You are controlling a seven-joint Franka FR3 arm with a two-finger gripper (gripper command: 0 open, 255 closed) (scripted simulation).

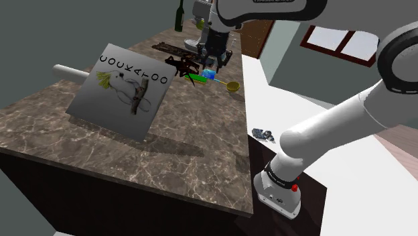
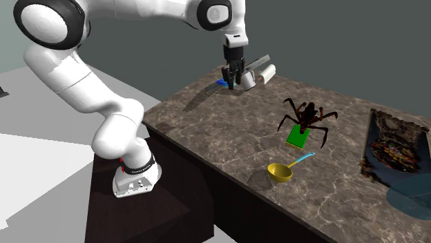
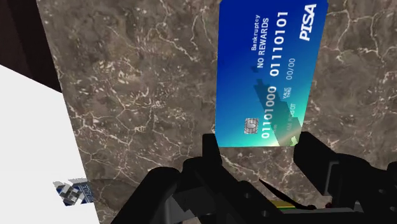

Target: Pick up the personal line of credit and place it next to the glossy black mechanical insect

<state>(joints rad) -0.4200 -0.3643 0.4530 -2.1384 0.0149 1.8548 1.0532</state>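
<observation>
End effector (image 2: 233, 76) is closed on the blue card (image 3: 270, 70), pinching only one short end. The rest of the card sticks out past the fingers, held in the air above the desk (image 2: 228, 141) near its left end in the second exterior view. Black insect (image 2: 307, 116) stands well apart to that view's right, over a green block (image 2: 298, 138), w/ a yellow scoop (image 2: 280, 172) nearer. Risks, imo: the thin end-grip lets the card pivot or slip mid-carry, and lowering too close could clip the insect's legs or the scoop.
</observation>
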